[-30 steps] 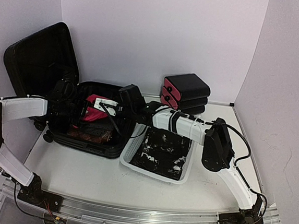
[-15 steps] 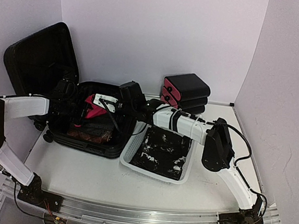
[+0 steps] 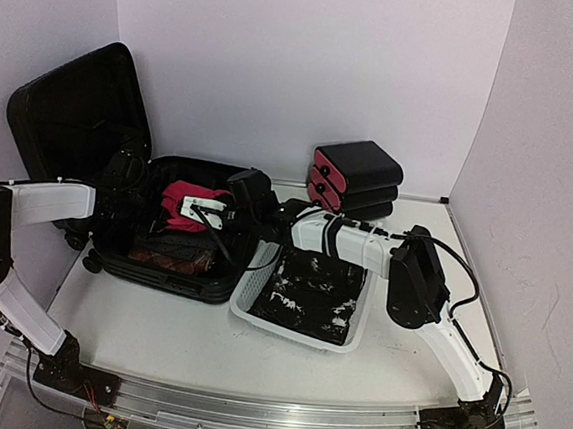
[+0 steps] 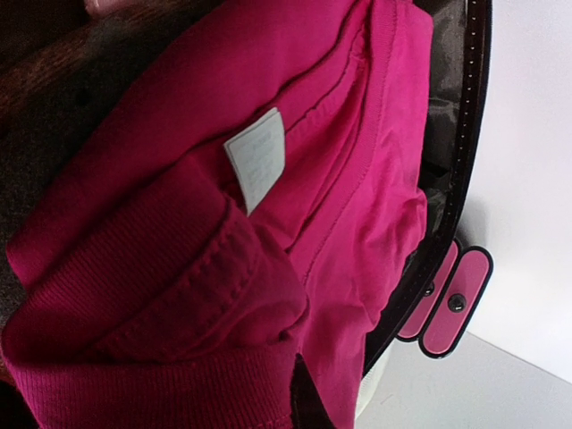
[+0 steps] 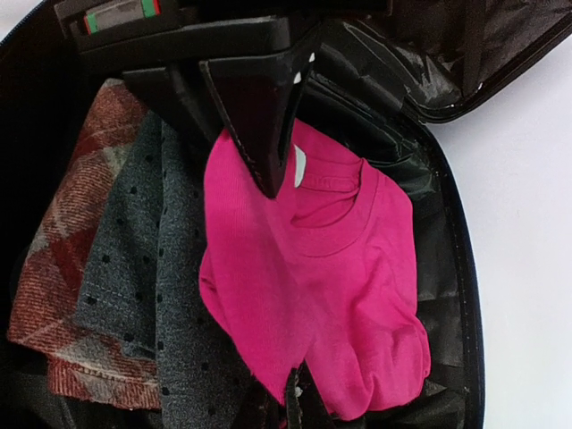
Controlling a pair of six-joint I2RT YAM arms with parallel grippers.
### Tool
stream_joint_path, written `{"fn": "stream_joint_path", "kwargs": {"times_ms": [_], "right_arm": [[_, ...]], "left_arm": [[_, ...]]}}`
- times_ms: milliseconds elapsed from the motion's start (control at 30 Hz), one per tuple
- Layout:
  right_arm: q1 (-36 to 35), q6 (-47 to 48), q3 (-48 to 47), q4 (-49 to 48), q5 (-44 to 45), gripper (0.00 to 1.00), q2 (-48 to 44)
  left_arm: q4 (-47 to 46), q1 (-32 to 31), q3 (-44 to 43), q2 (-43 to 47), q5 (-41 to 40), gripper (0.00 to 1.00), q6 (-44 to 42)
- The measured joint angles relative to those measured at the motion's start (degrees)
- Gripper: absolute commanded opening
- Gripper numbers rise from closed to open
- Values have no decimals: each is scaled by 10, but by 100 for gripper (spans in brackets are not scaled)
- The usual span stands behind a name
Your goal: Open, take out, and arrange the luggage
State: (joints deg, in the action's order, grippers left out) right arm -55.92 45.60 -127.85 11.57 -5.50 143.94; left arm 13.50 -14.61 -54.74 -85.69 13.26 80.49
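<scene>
Top view, luggage point(image 3: 166, 276): lies open at the left rear of the worktop point(image 3: 155, 344), lid propped upright against the wall
Top view, arms: left gripper point(image 3: 149, 213) and right gripper point(image 3: 199, 215) both reach into the shell, close either side of the pink shirt point(image 3: 183, 197)
Top view, surroundings: white basket point(image 3: 249, 300) just right of the luggage; black boxes point(image 3: 356, 168) stacked behind it
Left wrist view, jaws: fully closed, pinching a thick fold of the pink shirt point(image 4: 179, 179) at the ribbed hem; left gripper point(image 4: 302, 404) barely visible
Right wrist view, jaws: right gripper point(image 5: 295, 400) fully closed, apparently nipping the shirt's lower edge; left gripper point(image 5: 268, 165) clamps its upper part
Right wrist view, contents: grey dotted garment point(image 5: 143, 268) and plaid garment point(image 5: 63, 268) lie beside the pink shirt point(image 5: 340, 286)
Step in hand: take-out, shirt gripped at two points
Next move: open the right gripper to release its hold on the shirt
</scene>
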Motion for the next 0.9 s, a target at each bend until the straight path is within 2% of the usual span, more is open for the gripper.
{"fn": "stream_joint_path", "kwargs": {"times_ms": [100,267,367,500,600,700,800,900], "right_arm": [[0,2,2,-1,-2,0,-2],[-1,14,28,-3,-5,12,-18],[-4,22,36,-3,-5,23,-21],[-12,29,40,-3,-5,43,-21],[-20,33,40,-2,-2,64,-21],[-30,38,40,-3,10,77,-21],[-42,37,40,-11,39,82,-21],[-49,34,40,-30,59,83,-21]], "left_arm": [[0,0,-3,2,2,0,-11],[0,1,-4,15,14,0,-16],[0,1,-4,29,21,0,-21],[0,1,-4,47,30,0,-24],[0,1,-4,52,36,0,-25],[0,1,-4,55,37,0,-25],[0,1,-3,58,43,0,-26],[0,1,-3,59,46,0,-26]]}}
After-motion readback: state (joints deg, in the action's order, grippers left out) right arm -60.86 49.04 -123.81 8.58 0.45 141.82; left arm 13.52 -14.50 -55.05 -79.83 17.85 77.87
